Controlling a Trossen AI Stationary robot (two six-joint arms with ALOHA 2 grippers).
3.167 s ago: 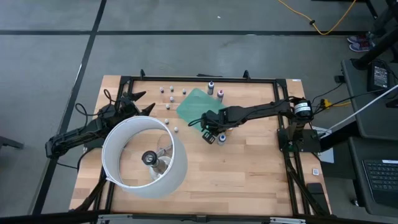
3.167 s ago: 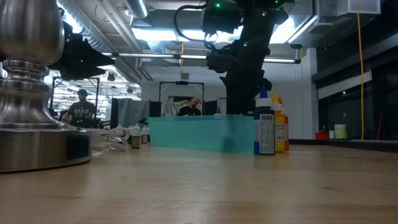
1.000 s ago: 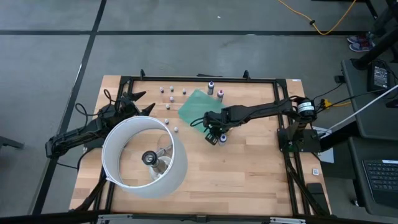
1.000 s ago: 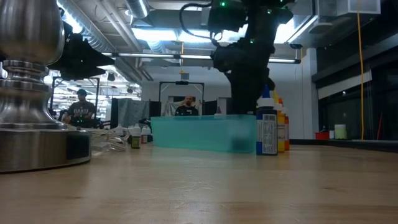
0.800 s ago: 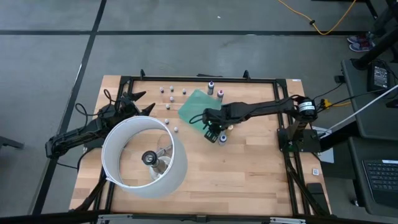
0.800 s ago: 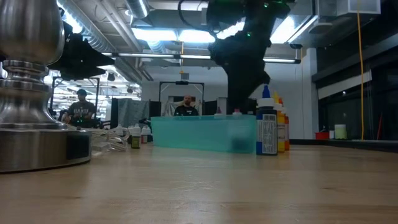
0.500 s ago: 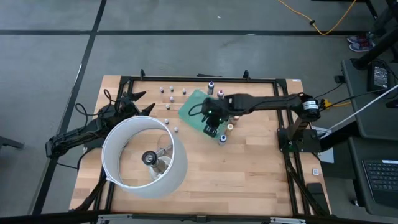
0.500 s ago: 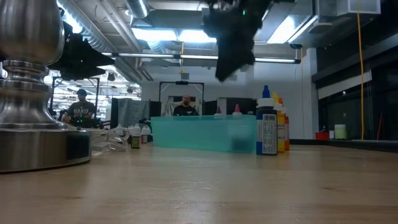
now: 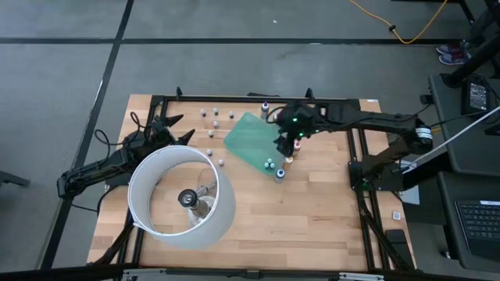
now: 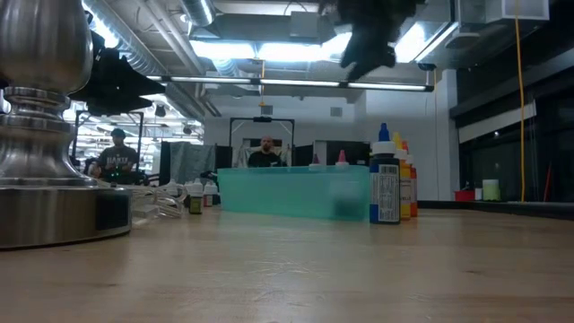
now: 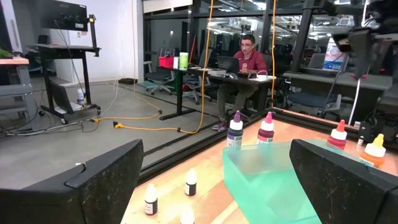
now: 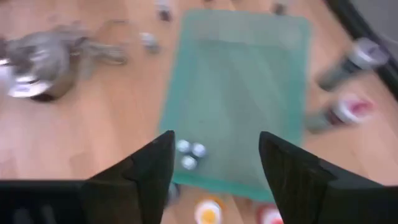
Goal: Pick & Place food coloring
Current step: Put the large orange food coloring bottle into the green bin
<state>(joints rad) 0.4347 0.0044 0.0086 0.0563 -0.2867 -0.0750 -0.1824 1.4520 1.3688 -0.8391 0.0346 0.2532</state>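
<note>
The food coloring bottles stand upright on the wooden table. Several tiny ones (image 9: 212, 125) are at the far left, and larger ones (image 10: 384, 188) stand by the near right corner of a green tray (image 9: 246, 136). Three small bottles (image 12: 189, 152) stand inside the tray near that corner. My right gripper (image 12: 216, 135) hangs high over the tray's right side (image 9: 281, 144), tilted down, open, with nothing between its fingers. My left gripper (image 11: 214, 180) waits at the table's left (image 9: 181, 129), level, open and empty.
A big white ring lamp (image 9: 181, 195) fills the near left of the table; its metal base (image 10: 45, 135) looms in the low view. Purple and pink bottles (image 11: 249, 129) stand beyond the tray's far side. People sit in the room beyond the table.
My right gripper has risen well clear of the bottles at the tray's near right corner and swung toward the table's far right. In the low view it has climbed from tray height to the top of the picture. The tray and the blue-capped bottle by its corner have shifted slightly to the right in the low view.
</note>
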